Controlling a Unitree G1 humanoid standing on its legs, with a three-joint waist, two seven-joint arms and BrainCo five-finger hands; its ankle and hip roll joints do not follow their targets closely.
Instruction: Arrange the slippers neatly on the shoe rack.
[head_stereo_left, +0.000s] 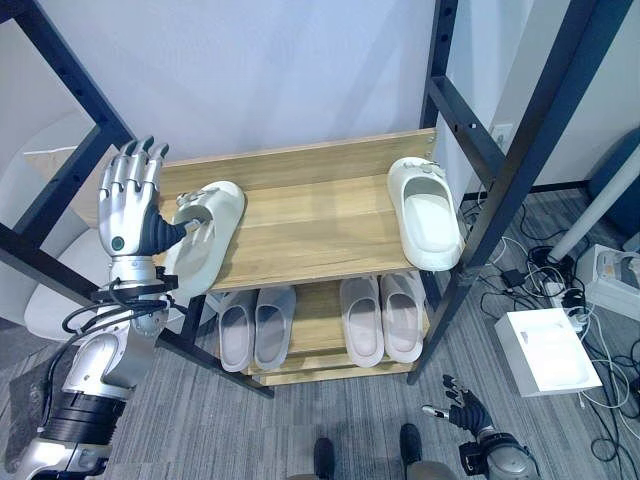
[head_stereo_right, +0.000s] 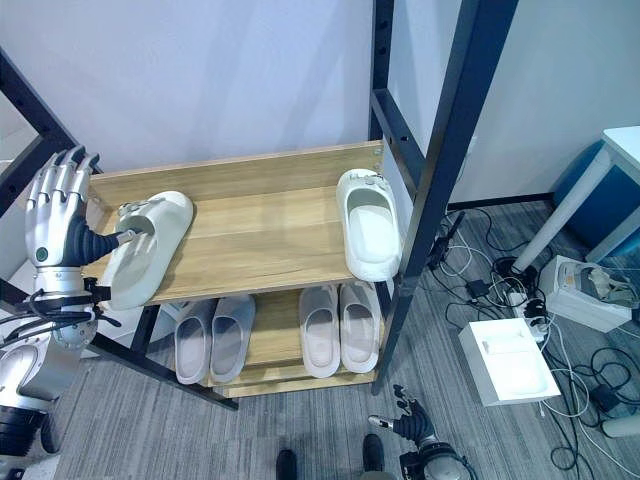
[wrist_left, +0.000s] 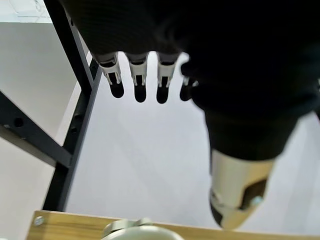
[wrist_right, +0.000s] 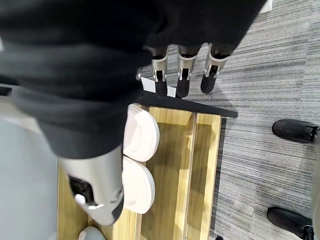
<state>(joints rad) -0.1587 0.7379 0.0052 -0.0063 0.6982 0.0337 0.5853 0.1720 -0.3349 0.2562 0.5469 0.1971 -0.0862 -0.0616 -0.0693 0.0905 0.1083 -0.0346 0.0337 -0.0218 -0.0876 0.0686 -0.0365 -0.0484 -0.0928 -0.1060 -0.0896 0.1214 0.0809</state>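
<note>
Two cream slippers lie on the shoe rack's wooden top shelf (head_stereo_left: 310, 235). The left slipper (head_stereo_left: 205, 238) lies at an angle, its heel at the front edge. The right slipper (head_stereo_left: 425, 212) sits near the right end, toe pointing toward the wall. My left hand (head_stereo_left: 130, 205) is raised beside the left slipper, open, fingers straight up, and the thumb tip is at the slipper's strap. The left wrist view shows that slipper's rim (wrist_left: 135, 232) past the straight fingers (wrist_left: 139, 82). My right hand (head_stereo_left: 462, 412) hangs low by the floor, open, fingers spread.
Two pairs of grey slippers (head_stereo_left: 255, 325) (head_stereo_left: 383, 315) fill the lower shelf, also seen as grey slippers (wrist_right: 142, 132) in the right wrist view. Black frame posts (head_stereo_left: 530, 150) stand around the rack. A white box (head_stereo_left: 548, 350) and cables lie on the floor at right.
</note>
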